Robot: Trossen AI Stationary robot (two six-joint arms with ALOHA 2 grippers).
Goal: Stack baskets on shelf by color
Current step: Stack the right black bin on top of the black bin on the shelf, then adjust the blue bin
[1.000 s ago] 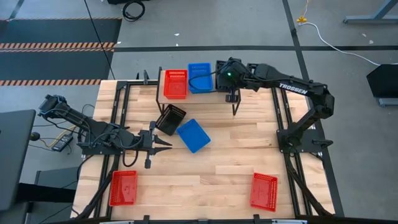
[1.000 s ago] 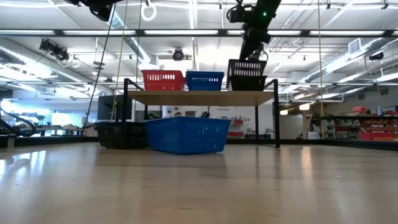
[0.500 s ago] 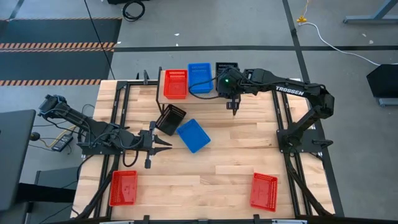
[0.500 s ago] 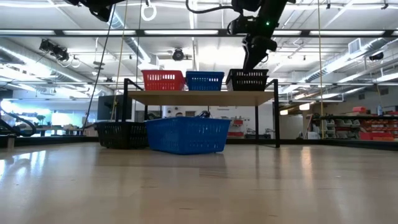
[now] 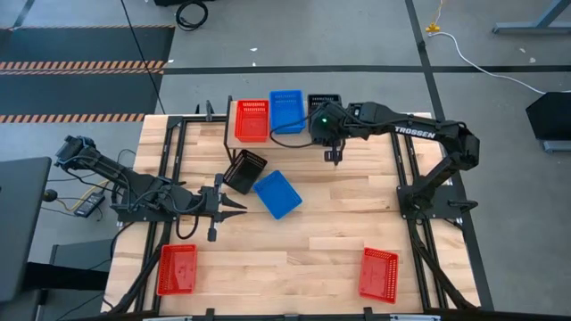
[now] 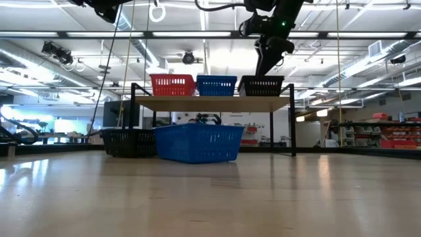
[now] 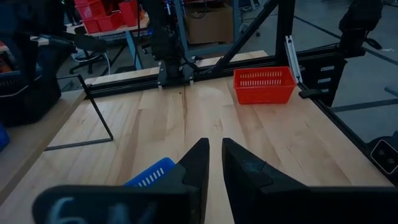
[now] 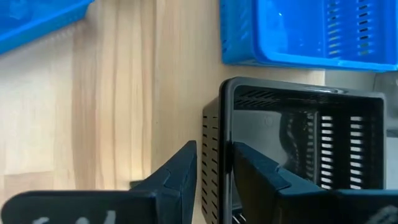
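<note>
On the shelf (image 5: 268,134) at the table's far side a red basket (image 5: 252,119), a blue basket (image 5: 287,111) and a black basket (image 5: 325,100) stand side by side; the low view shows the black one (image 6: 262,85) resting on the shelf's right end. My right gripper (image 8: 214,163) is over the black basket's near end, part open. My left gripper (image 5: 243,207) is shut and empty, high over the table's left half. It is near a second black basket (image 5: 244,171) and a second blue basket (image 5: 277,193) on the tabletop. My right gripper straddles the black basket's near short wall (image 8: 214,134), one finger inside the basket and one outside. The fingers come from above, pointing down. The basket sits level with its bottom on the shelf top, beside the blue basket.
Two more red baskets lie near the table's front edge, one at the left (image 5: 177,269) and one at the right (image 5: 377,274); the right one also shows in the left wrist view (image 7: 263,85). Bare wood lies between them and in the table's right half.
My right gripper has gone down and a little toward the table's near edge with the black basket. The basket, held raised and tilted above the shelf a second ago, now stands level on the shelf's right end.
</note>
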